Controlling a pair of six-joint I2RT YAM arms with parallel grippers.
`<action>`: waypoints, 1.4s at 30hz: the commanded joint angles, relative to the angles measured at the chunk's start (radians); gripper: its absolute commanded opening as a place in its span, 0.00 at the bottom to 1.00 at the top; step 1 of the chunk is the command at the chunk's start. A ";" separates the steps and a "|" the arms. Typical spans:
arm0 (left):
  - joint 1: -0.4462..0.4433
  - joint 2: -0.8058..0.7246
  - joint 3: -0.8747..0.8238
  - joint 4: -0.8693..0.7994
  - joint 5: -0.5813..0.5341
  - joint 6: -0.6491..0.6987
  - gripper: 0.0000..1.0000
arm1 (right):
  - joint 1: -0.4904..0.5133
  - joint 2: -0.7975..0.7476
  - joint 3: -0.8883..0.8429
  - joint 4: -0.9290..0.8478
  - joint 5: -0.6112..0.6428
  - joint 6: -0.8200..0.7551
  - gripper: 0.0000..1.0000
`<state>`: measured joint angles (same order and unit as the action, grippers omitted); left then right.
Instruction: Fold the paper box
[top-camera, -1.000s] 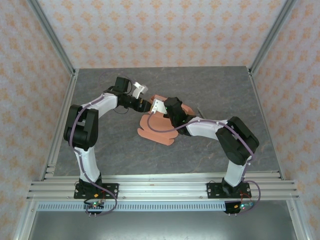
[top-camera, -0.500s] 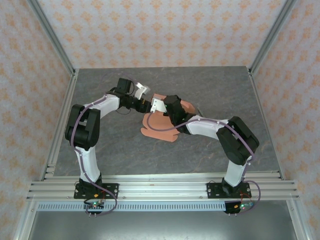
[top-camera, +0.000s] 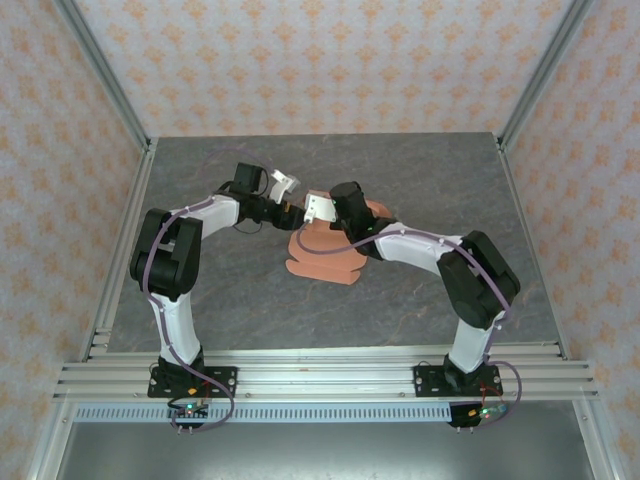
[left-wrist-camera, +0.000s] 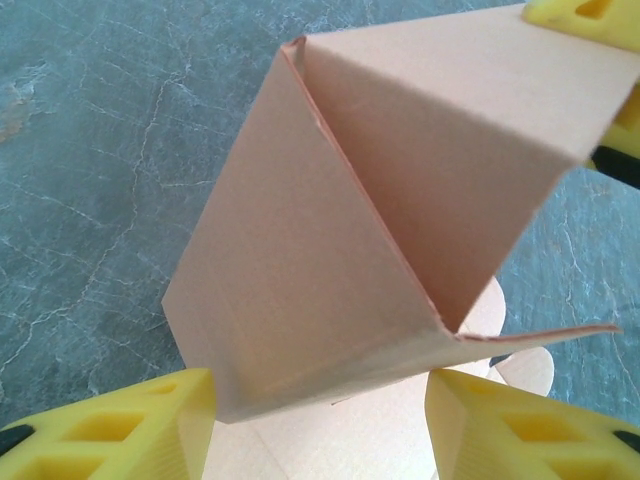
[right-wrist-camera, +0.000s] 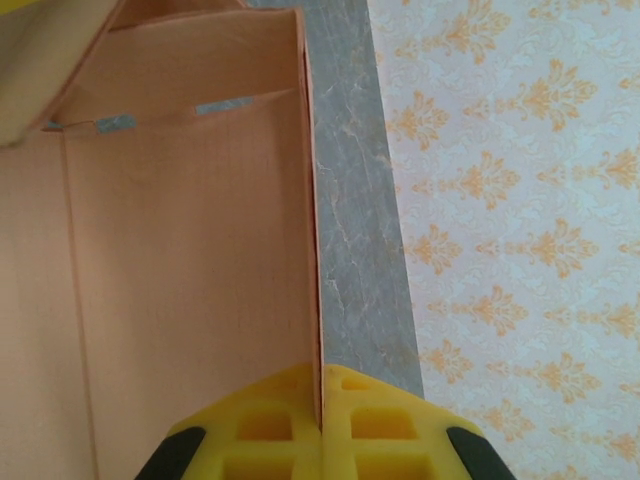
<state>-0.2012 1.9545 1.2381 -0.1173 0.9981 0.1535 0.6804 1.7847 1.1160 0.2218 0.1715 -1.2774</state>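
The paper box (top-camera: 322, 262) is thin salmon-orange card w/ a matte, faintly fibrous face, sitting mid-table btwn the two arms. Part of it lies flat on the surface, w/ rounded tabs spread toward the near side. The rest is raised: in the left wrist view two panels meet at sharp creases to form an open, skewed rectangular sleeve w/ a thin raw cut edge. In the right wrist view the inner face shows straight score lines and a couple of small slots near the far end, grey table visible through them.

The left gripper (left-wrist-camera: 320, 400) has its jaws approx halfway apart. Its yellow fingers (left-wrist-camera: 110, 425), w/ lattice cut-outs, sit either side of the sleeve's lower end but don't grip it yet. The right gripper (right-wrist-camera: 322, 378) is closed tight, its yellow pads (right-wrist-camera: 265, 425) pinching one upright wall of the card edge-on.

Around it, the table (top-camera: 430, 180) is dark grey, matte, w/ marbled veining. The walls (top-camera: 320, 60) carry pale paper w/ a repeating orange motif. Aluminium rails (top-camera: 330, 375) run along the near edge by both bases, and purple cables (top-camera: 150, 262) run along the arms. From above, the two wrists crowd over the far part of the card and cover the raised fold
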 joint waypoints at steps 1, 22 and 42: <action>-0.008 -0.031 -0.031 0.083 0.034 -0.024 0.58 | -0.008 0.014 0.039 -0.042 -0.058 0.000 0.00; -0.037 0.001 -0.050 0.152 -0.050 -0.026 0.55 | -0.010 0.059 -0.031 0.180 -0.015 -0.154 0.00; -0.047 -0.068 -0.164 0.338 -0.126 -0.098 0.61 | -0.009 0.061 -0.097 0.254 -0.004 -0.191 0.00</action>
<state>-0.2371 1.9419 1.0790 0.1596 0.8837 0.0669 0.6704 1.8374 1.0359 0.4507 0.1600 -1.4609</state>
